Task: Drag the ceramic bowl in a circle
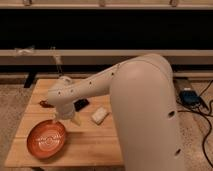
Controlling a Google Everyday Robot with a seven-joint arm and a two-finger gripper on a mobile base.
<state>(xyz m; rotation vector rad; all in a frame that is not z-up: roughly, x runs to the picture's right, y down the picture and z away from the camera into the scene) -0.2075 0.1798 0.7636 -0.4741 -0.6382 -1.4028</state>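
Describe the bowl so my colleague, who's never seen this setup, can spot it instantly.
On the wooden table, look at the near corner on the picture's left, below the robot's end effector. The bowl is round, shallow and glossy orange-red, far bigger than the small pale block.

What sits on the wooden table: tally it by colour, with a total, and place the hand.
Orange-red: 1, the ceramic bowl
Pale: 1, the rectangular block
Dark: 2, a flat item and a small item near the left edge
Total: 4
The hand is at the bowl's far rim.
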